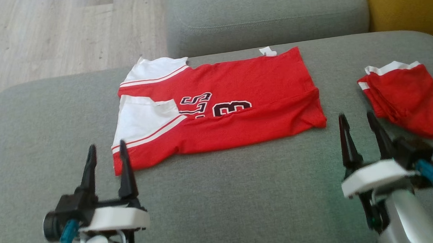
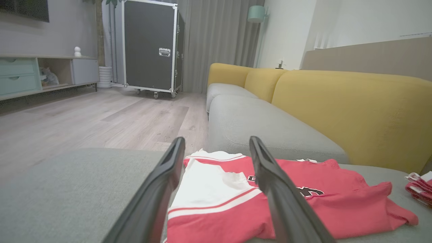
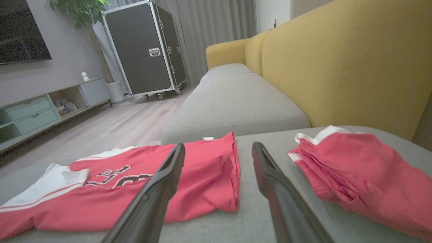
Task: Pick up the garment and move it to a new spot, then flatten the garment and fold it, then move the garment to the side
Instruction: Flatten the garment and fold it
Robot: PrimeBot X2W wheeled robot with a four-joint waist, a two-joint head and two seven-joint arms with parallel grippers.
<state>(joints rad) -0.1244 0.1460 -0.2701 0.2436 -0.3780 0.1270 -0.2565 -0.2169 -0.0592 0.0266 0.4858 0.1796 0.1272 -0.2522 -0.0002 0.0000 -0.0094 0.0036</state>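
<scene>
The garment (image 1: pixel 230 105), a red jersey with white sleeves and black lettering, lies spread on the grey sofa seat (image 1: pixel 221 196), its near long edge folded over toward the middle. It also shows in the left wrist view (image 2: pixel 303 202) and the right wrist view (image 3: pixel 141 189). My left gripper (image 1: pixel 107 150) is open just short of the jersey's near left corner, nothing between its fingers. My right gripper (image 1: pixel 357 120) is open a little off the jersey's near right corner, also empty.
A second red garment (image 1: pixel 410 98), folded small, lies on the seat at the right, close to my right gripper. Another grey seat cushion (image 1: pixel 266 13) lies beyond, the yellow backrest (image 1: pixel 408 0) at the right, wooden floor (image 1: pixel 45 34) at the left.
</scene>
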